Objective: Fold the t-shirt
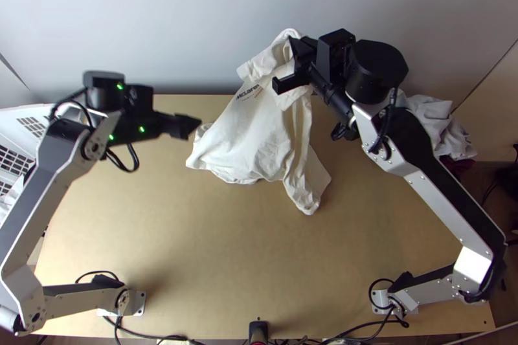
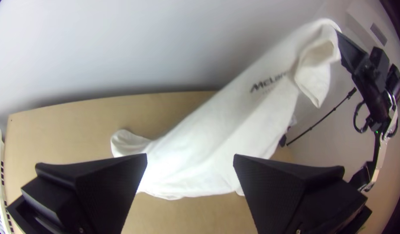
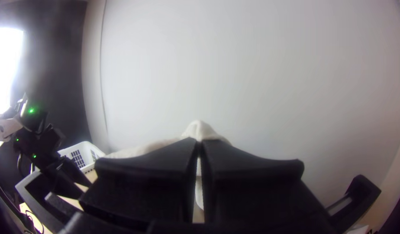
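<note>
Clearly, the right arm leans inward from its base, its black gripper point(image 1: 299, 52) raised near the far edge of the light wooden table point(image 1: 213, 254) and pinching a bunched upper part of the cream cloth t-shirt point(image 1: 249, 134); in the right wrist view its fingers point(image 3: 165, 167) are pressed together, with cloth showing at their tips. The left arm bends outward, then reaches up the picture, its black gripper point(image 1: 188, 126) pointing toward the middle, just beside the shirt's left side. Its flat fingers point(image 2: 109, 186) are spread wide, with nothing between them.

The t-shirt slants down from the right gripper over the far middle of the table, creased and unfolded, its dark print facing up. Whether its lower edge touches the wood, I cannot tell.

A pale, smooth wall point(image 1: 194, 21) stands close behind the table, near the raised cloth. The right gripper and its forearm cover part of the shirt's upper end from above. Beyond that forearm lies a heap of pale grey crumpled cloth point(image 1: 432, 112); a white slotted plastic basket point(image 1: 22, 112) stands behind the left arm.
</note>
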### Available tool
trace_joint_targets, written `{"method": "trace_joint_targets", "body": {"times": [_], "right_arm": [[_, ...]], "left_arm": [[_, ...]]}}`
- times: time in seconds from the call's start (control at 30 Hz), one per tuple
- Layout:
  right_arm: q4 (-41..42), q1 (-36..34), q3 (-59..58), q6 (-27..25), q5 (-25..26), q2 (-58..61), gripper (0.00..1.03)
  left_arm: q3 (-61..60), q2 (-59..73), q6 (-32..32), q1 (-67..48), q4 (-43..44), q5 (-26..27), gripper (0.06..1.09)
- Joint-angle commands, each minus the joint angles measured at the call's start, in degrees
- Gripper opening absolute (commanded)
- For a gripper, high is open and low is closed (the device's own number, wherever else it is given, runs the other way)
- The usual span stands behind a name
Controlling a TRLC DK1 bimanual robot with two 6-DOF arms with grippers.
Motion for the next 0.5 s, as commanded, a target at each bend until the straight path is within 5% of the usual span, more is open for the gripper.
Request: {"method": "trace_joint_targets", "body": {"times": [0.0, 0.2, 0.47], "right_arm": [[3.1, -1.5, -2.0, -0.2, 2.6, 2.6, 0.03], [5.8, -2.0, -4.4, -0.4, 4.5, 2.7, 0.03], [5.8, -1.9, -5.3, 0.0, 5.2, 2.0, 0.03]], "left_arm": [[-7.2, -6.0, -0.9, -8.7, -1.4, 1.4, 1.03], [-10.8, -7.4, -4.1, -19.5, -0.4, 1.1, 1.02], [-20.2, -0.1, -12.4, -27.5, 20.3, -3.1, 1.02]]}}
